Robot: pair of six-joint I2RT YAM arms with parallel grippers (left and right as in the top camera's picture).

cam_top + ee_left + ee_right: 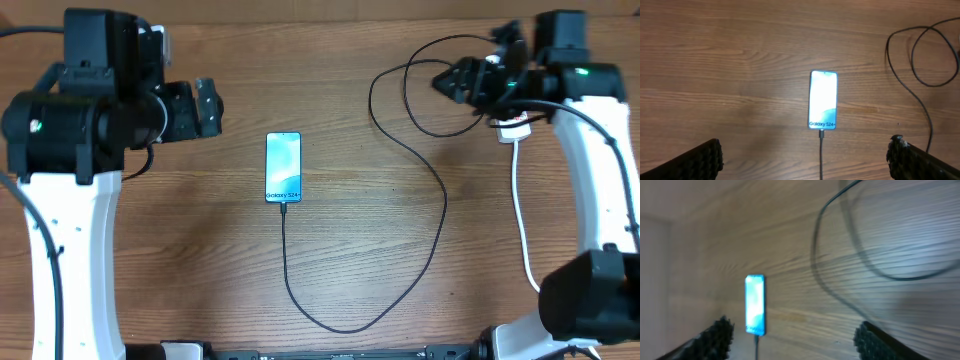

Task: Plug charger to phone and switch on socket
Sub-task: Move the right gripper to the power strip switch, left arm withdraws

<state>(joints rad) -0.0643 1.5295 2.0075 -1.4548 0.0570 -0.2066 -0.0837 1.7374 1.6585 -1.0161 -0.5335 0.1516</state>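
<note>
On the overhead view I have the slim black-edged smartphone (283, 167) lying flat in the middle of the frame on the brown wood-grain table (150, 260). Its light-blue screen is lit, with small dark lettering near its lower short end. The long thin black charger cable (440, 215) has its small connector tip (283, 204) seated against that lower end. From there the cable runs down, sweeps along the bottom centre of the frame, climbs right of centre and lies in loose loops at the upper right. Its far end goes under the right arm, where I lose it.

The white rectangular power strip (513, 128) lies at the upper right, mostly hidden beneath the wrist of the right gripper (452, 80), so I cannot tell how its switch stands. Its thick white cord (520, 200) drops down the right side of the frame.

The right gripper sits over the cable loops, just left of the strip. Its wrist view is blurred, but the ribbed black fingers (715, 337) show in the two lower corners, spread wide with nothing between them.

The left gripper (211, 108) is at the upper left, well apart from the smartphone. In its wrist view the fingers (702, 160) also sit in the lower corners, spread wide and holding nothing. The smartphone lies mid-frame there, with the cable leaving by the bottom edge.
</note>
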